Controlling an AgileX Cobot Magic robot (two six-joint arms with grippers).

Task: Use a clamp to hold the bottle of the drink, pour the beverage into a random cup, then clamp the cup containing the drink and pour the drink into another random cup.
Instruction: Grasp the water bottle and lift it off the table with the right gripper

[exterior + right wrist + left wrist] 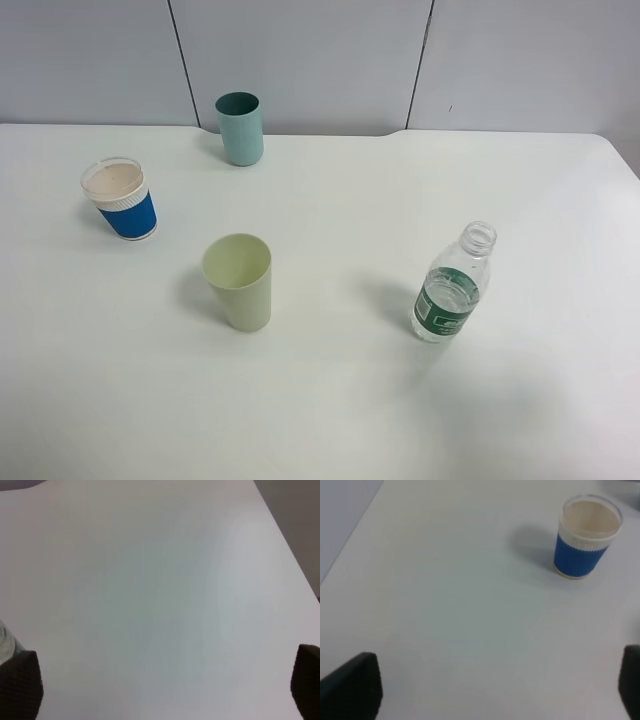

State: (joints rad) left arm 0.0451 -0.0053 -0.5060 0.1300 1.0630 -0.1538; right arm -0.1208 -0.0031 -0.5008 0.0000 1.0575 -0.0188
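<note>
The left claw and right claw both gape wide, empty. The bottle stands upright to the right of the yellow-green cup; how full it is looks hard to judge.

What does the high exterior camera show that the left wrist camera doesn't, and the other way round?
Only the exterior high view shows the teal cup at the back, the pale yellow-green cup near the middle and the capless bottle on the right, all upright. Only the left wrist view shows the left gripper, its dark fingertips wide apart with nothing between them. Both show the blue paper cup, upright on the white table.
</note>
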